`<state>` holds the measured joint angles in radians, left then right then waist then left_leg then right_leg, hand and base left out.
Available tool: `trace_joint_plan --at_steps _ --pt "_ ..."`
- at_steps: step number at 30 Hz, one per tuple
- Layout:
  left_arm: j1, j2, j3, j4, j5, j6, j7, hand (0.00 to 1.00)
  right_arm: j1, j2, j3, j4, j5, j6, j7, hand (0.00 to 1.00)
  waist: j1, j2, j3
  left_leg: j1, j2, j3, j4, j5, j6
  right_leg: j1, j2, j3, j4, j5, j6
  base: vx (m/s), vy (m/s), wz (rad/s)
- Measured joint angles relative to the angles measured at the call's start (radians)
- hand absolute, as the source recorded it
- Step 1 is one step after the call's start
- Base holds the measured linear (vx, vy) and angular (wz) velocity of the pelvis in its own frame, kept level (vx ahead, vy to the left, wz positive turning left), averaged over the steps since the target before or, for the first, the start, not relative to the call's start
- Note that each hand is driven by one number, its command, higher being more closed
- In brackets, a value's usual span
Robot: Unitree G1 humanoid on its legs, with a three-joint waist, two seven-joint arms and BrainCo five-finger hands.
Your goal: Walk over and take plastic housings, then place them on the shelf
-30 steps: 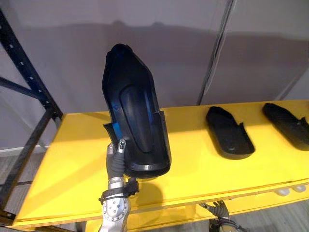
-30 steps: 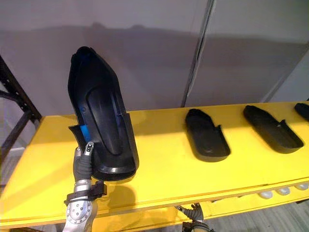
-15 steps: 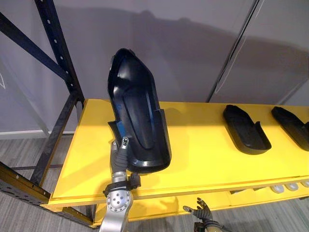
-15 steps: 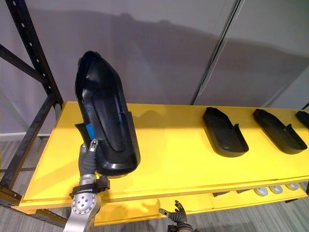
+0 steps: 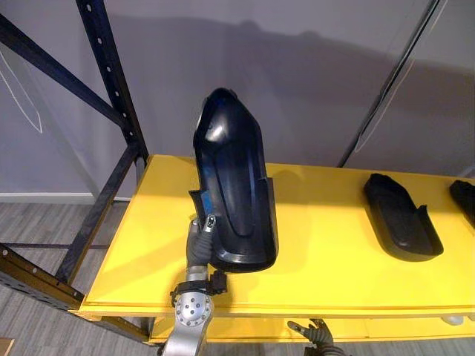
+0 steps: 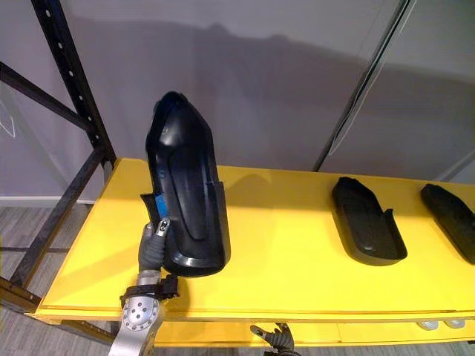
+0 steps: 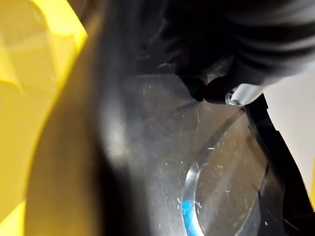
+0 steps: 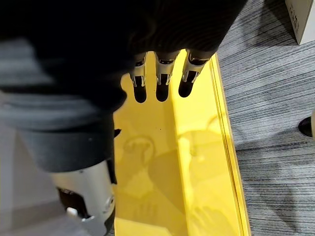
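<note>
Leftmost, beyond the left robot hand (image 5: 197, 243), a dark metal rack post (image 5: 113, 83) with a row of holes rises against a pale grey wall (image 5: 297, 67), and a slanted brace crosses behind the post. A flat, bright yellow shelf (image 5: 326, 259) begins just beside that post and runs across to the right.

The left robot hand comes up from below the shelf's front edge. Its fingers are curled round the lower rim of a long black plastic housing (image 5: 236, 185), a glossy, boat-shaped shell. The housing stands nearly upright above the robot hand, broad end down and narrow rounded end up, over the left part of the shelf. Whether its bottom edge touches the yellow board cannot be told. In the left wrist view a dark fingertip (image 7: 215, 91) presses on the shell's scratched inner face, next to a curved ridge with a small blue patch.

To the right of that and lower down, the right robot hand (image 5: 315, 331) hangs under the shelf's front edge, holding nothing. In its own wrist view the fingers (image 8: 161, 78) are straight and slightly apart, pointing down over a lower yellow board beside a grey floor (image 8: 275, 103).

Farther right, well apart from both robot hands, a second black plastic housing (image 5: 401, 219) lies flat on the shelf, hollow side up. A third black housing (image 6: 454, 219) lies beyond it at the right edge.
</note>
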<state>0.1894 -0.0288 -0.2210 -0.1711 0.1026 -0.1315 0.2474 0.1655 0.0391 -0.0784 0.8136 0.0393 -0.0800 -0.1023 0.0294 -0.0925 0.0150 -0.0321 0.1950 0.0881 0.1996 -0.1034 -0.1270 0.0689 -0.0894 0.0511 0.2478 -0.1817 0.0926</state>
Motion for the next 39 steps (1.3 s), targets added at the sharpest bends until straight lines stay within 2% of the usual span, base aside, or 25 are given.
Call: trace_joint_plan --at_steps 2,4,8,10,12,13,17,18,19,21,23,24,29,33,39 --pt "-0.034 0.019 0.020 0.056 0.001 0.008 -0.013 1.00 -0.001 0.000 0.000 0.026 -0.001 0.000 0.006 0.00 -0.001 0.004 -0.011 0.008 -0.001 0.008 -0.034 0.027 0.003 0.002 0.000 0.003 -0.027 0.028 -0.005 -0.04 0.046 -0.09" --pt "-0.100 0.045 0.050 0.150 0.001 0.035 -0.016 1.00 -0.010 0.000 0.002 0.061 -0.002 0.001 0.016 0.00 -0.005 0.007 -0.015 0.033 -0.004 0.026 -0.093 0.069 0.008 0.004 0.000 0.009 -0.052 0.055 -0.007 -0.09 0.036 -0.11" --pt "-0.237 0.096 0.144 0.339 -0.001 0.100 -0.012 1.00 -0.011 -0.012 0.001 0.095 -0.010 0.002 0.039 0.00 -0.037 0.010 -0.015 0.059 -0.017 0.034 -0.192 0.140 0.003 0.002 -0.006 0.018 -0.102 0.063 -0.009 -0.15 -0.002 -0.09" --pt "-0.283 0.117 0.168 0.417 -0.001 0.119 -0.009 1.00 -0.009 -0.037 0.001 0.118 -0.015 0.005 0.050 0.00 -0.050 0.022 -0.006 0.081 -0.019 0.035 -0.252 0.186 0.004 -0.001 -0.004 0.017 -0.111 0.063 -0.009 -0.24 -0.023 -0.05" --pt "-0.305 0.122 0.181 0.452 0.000 0.124 -0.008 1.00 -0.010 -0.049 -0.002 0.121 -0.017 0.009 0.054 0.00 -0.052 0.031 -0.002 0.095 -0.019 0.038 -0.287 0.201 0.000 -0.001 -0.003 0.016 -0.128 0.062 -0.010 -0.23 -0.014 -0.12" --pt "-0.341 0.122 0.200 0.495 -0.001 0.129 -0.006 1.00 -0.020 -0.064 -0.002 0.119 -0.016 0.013 0.057 0.00 -0.064 0.044 0.010 0.089 -0.020 0.038 -0.290 0.211 0.004 -0.004 -0.003 0.016 -0.137 0.062 -0.008 -0.29 -0.006 -0.07" --pt "-0.373 0.120 0.216 0.561 0.001 0.162 -0.003 1.00 -0.025 -0.075 -0.020 0.115 -0.018 0.015 0.065 0.00 -0.091 0.057 0.017 0.082 -0.027 0.016 -0.292 0.198 -0.007 -0.005 -0.003 0.019 -0.136 0.050 0.002 -0.30 0.018 0.13" --pt "-0.376 0.119 0.219 0.571 0.009 0.162 -0.001 1.00 -0.018 -0.068 -0.021 0.120 -0.023 0.015 0.065 0.00 -0.096 0.028 0.010 0.067 -0.049 0.018 -0.261 0.193 0.000 -0.012 -0.030 0.025 -0.153 0.050 0.001 -0.04 0.104 -0.03" --pt "-0.378 0.113 0.229 0.586 0.019 0.162 0.003 1.00 -0.010 -0.080 -0.023 0.117 -0.026 0.015 0.065 0.00 -0.092 0.036 0.005 0.061 -0.073 0.020 -0.200 0.157 0.024 -0.009 -0.032 0.040 -0.171 0.051 -0.001 -0.03 0.143 -0.09" --pt "-0.387 0.122 0.239 0.600 0.022 0.166 0.011 1.00 -0.006 -0.084 -0.021 0.114 -0.030 0.015 0.065 0.00 -0.099 0.041 -0.003 0.081 -0.089 0.020 -0.256 0.153 0.026 -0.005 -0.029 0.076 -0.194 0.054 -0.006 0.01 0.100 -0.11" --pt "-0.427 0.126 0.256 0.627 0.022 0.166 0.027 1.00 -0.006 -0.079 -0.020 0.123 -0.033 0.015 0.065 0.00 -0.100 0.018 -0.001 0.090 -0.107 0.017 -0.291 0.153 0.025 -0.007 -0.039 0.089 -0.206 0.058 -0.011 -0.01 0.073 0.02" --pt "-0.433 0.127 0.272 0.631 0.022 0.169 0.037 0.00 -0.005 -0.079 -0.019 0.126 -0.039 0.015 0.065 0.00 -0.101 0.012 -0.003 0.092 -0.112 0.019 -0.292 0.153 0.025 -0.007 -0.040 0.103 -0.206 0.058 -0.011 0.00 0.033 -0.04" --pt "-0.465 0.132 0.290 0.669 0.020 0.168 0.084 0.00 -0.003 -0.094 -0.021 0.159 -0.041 0.015 0.065 0.00 -0.113 0.013 -0.010 0.096 -0.118 0.004 -0.291 0.159 0.024 0.000 -0.040 0.104 -0.202 0.080 -0.025 0.04 -0.011 0.06" --pt "-0.496 0.131 0.308 0.676 0.018 0.165 0.114 0.00 -0.003 -0.105 -0.038 0.189 -0.042 0.015 0.064 0.00 -0.117 0.017 -0.009 0.100 -0.111 -0.004 -0.287 0.175 0.031 0.011 -0.031 0.104 -0.207 0.093 -0.012 0.11 -0.034 0.03" --pt "-0.532 0.138 0.323 0.709 0.018 0.164 0.120 0.00 -0.022 -0.105 -0.037 0.198 -0.060 0.016 0.064 0.00 -0.127 0.018 0.004 0.124 -0.103 0.019 -0.287 0.172 0.028 0.032 -0.024 0.104 -0.218 0.095 -0.015 0.05 -0.020 -0.07"
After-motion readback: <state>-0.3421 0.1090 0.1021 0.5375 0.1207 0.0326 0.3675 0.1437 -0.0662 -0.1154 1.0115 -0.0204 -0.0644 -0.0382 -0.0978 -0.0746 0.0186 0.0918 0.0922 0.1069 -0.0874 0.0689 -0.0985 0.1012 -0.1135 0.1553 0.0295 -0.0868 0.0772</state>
